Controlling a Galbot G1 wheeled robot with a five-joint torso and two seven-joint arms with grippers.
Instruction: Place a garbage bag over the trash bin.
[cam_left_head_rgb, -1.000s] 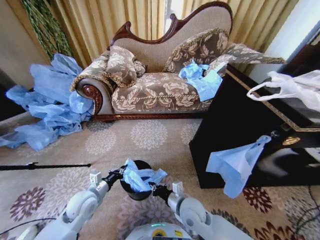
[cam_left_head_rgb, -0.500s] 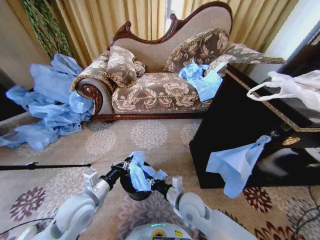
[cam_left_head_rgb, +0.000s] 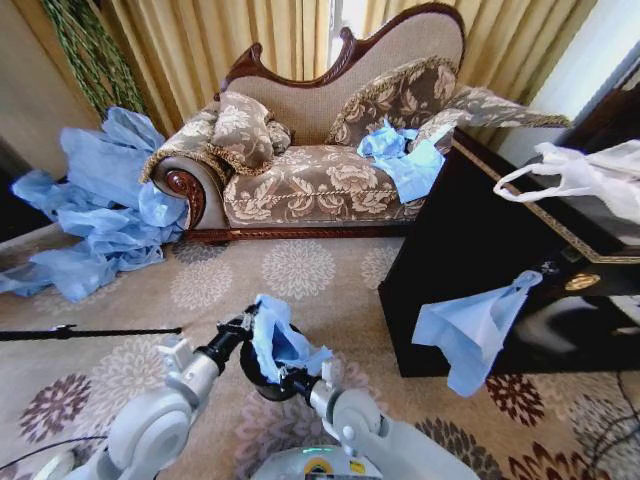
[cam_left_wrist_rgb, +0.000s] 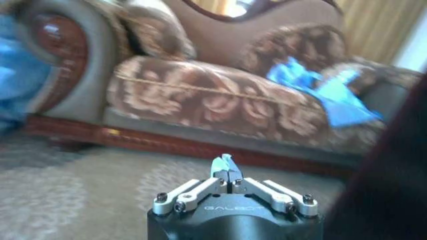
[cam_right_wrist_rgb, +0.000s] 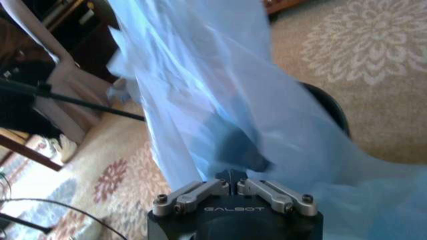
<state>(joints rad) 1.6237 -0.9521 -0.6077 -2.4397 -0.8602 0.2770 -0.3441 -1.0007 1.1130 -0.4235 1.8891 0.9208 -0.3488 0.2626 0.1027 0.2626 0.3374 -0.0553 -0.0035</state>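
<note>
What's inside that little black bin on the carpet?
The trash bin holds part of the light-blue garbage bag, pinched by the left gripper and right gripper. The film covers whatever lies deeper.

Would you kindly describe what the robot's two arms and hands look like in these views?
Both arms have smooth, rounded light-grey shells that narrow to black wrist sections, each with a small pale square block. The left hand and right hand match: a black body lettered GALBOT in pale letters, with silver metal linkage bars fixed by dark screws and converging to thin dark fingertips.

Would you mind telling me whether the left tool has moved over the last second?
Yes. The left tool, shut on the garbage bag, has risen towards the sofa, lifting film above the trash bin.
</note>
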